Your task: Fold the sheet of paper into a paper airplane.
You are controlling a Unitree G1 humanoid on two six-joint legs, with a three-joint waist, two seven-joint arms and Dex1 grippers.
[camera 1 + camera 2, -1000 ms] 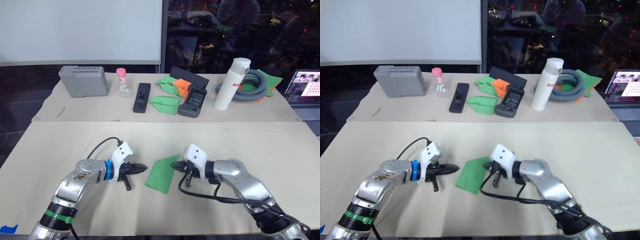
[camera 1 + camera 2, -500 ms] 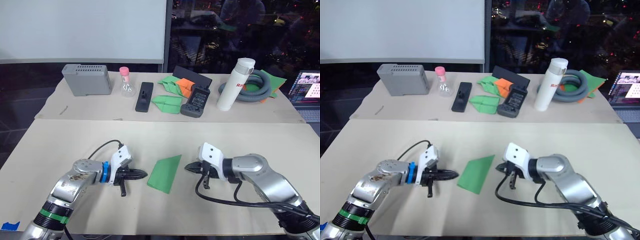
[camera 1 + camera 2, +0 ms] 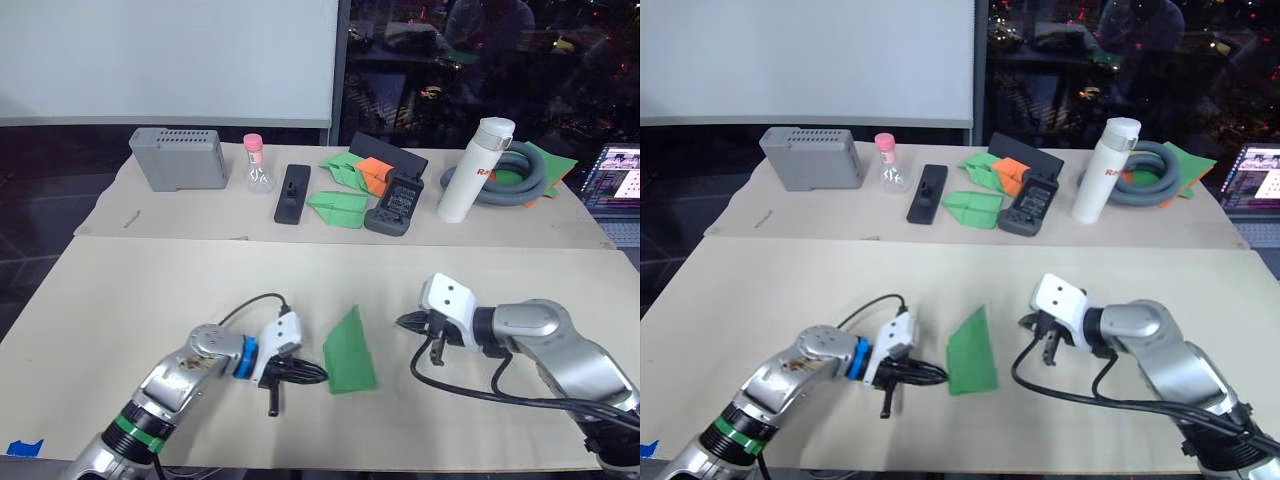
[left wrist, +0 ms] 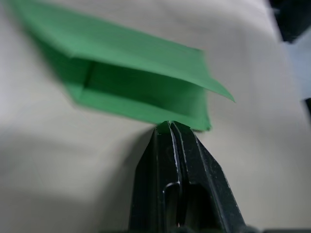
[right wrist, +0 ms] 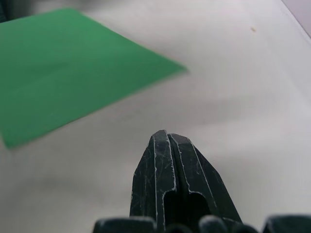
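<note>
Green sheet of paper (image 3: pixel 350 352) lies folded around the middle of the table's (image 3: pixel 150 290) front board, between your two arms. Your left gripper (image 3: pixel 318 377) reaches in low, fingers pressed together, tips touching the paper's near edge. Your right gripper (image 3: pixel 403 322), also closed, points at it from just beside.
</note>
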